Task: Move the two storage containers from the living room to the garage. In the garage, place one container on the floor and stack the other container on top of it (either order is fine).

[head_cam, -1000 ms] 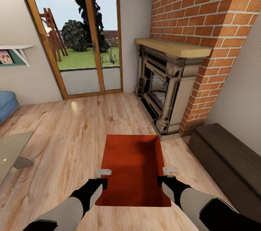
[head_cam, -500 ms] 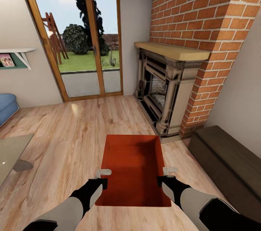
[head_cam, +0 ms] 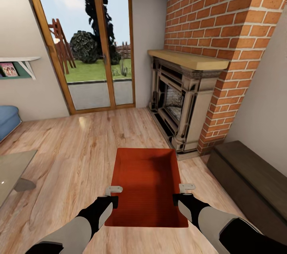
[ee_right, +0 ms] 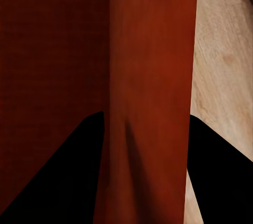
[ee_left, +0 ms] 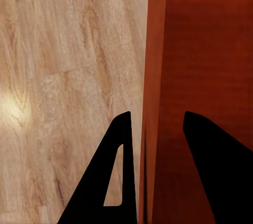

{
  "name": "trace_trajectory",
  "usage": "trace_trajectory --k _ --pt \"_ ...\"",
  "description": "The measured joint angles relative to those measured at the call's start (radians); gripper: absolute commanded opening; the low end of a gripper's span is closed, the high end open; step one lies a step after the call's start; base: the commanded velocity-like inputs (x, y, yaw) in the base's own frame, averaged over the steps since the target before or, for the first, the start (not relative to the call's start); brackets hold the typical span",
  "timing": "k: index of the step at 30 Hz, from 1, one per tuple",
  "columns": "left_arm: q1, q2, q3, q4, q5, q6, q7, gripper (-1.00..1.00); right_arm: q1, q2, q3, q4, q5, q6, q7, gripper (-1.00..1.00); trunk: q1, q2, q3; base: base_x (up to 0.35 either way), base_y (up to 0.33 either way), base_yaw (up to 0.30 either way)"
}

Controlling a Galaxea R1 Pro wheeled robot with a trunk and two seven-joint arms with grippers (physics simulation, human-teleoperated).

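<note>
Early stage: container [head_cam: 146, 184] clamped at side walls by left gripper [head_cam: 113, 192] and right gripper [head_cam: 184, 191] (living room; garage unreached).

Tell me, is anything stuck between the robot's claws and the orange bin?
No. The left claw and right claw each straddle a side wall of the storage container, one finger inside and one outside, with nothing visible between them.

Living room: brick fireplace [head_cam: 181, 102], plank flooring [head_cam: 75, 154].
</note>
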Motion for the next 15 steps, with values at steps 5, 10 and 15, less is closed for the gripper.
trace_trajectory --k 5,10,15 --pt "0.0 0.0 0.0 0.0 0.0 0.0 0.0 -1.0 0.0 0.0 0.0 0.0 0.0 0.0 0.0 -1.0 0.0 0.0 0.008 0.0 0.0 0.0" --pt "0.0 0.0 0.0 0.0 0.0 0.0 0.0 -1.0 0.0 0.0 0.0 0.0 0.0 0.0 0.0 -1.0 0.0 0.0 0.016 0.0 0.0 0.0" --pt "0.0 0.0 0.0 0.0 0.0 0.0 0.0 -1.0 0.0 0.0 0.0 0.001 0.0 -0.001 0.0 -1.0 0.0 0.0 0.024 0.0 0.0 0.0"
